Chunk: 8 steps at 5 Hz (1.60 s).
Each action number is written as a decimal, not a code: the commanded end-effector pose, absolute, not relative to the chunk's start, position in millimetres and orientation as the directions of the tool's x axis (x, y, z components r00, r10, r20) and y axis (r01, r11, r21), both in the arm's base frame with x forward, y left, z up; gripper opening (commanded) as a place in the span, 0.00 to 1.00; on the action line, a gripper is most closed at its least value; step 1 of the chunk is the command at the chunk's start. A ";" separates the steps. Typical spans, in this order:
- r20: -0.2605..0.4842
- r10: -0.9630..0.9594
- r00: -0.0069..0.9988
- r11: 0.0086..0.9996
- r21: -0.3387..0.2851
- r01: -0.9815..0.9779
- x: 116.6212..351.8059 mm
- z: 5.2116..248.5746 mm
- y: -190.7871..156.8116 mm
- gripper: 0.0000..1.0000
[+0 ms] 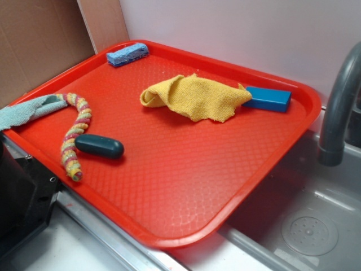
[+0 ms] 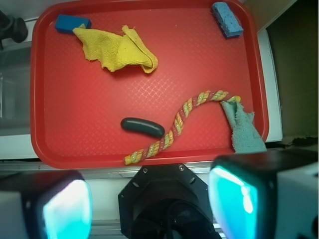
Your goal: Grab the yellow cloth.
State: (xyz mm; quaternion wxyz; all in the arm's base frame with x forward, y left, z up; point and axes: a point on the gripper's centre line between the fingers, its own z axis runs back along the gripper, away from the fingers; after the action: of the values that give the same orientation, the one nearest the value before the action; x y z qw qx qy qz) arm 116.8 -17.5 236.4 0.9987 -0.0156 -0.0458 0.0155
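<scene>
The yellow cloth (image 1: 194,96) lies crumpled on the far part of the red tray (image 1: 186,186), one corner touching a blue block (image 1: 268,99). In the wrist view the cloth (image 2: 117,50) is at the upper left of the tray (image 2: 79,109), next to the block (image 2: 72,22). My gripper (image 2: 149,204) hangs high above the tray's near edge, far from the cloth. Its jaws stand wide apart with nothing between them, and the pads (image 2: 67,209) glow cyan. The gripper does not show in the exterior view.
A striped twisted rope (image 2: 179,122), a dark green oblong object (image 2: 142,127), a pale teal cloth (image 2: 244,129) over the tray's rim and a blue sponge (image 2: 227,19) also lie on the tray. A grey faucet (image 1: 338,107) and a sink (image 1: 310,226) are to the right. The black robot base (image 1: 17,197) is to the left.
</scene>
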 end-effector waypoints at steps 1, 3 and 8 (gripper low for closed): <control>0.091 0.032 0.995 0.999 -0.033 -0.030 116.8 236.4 -17.5 1.00; 0.088 -0.369 0.925 0.929 0.065 0.364 220.6 155.9 -15.4 1.00; 0.121 -0.641 0.758 0.761 -0.025 0.648 274.9 19.8 -36.0 0.00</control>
State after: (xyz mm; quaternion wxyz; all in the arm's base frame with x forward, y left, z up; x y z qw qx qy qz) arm 276.0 -24.1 17.8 0.9367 -0.0328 -0.0497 -0.3451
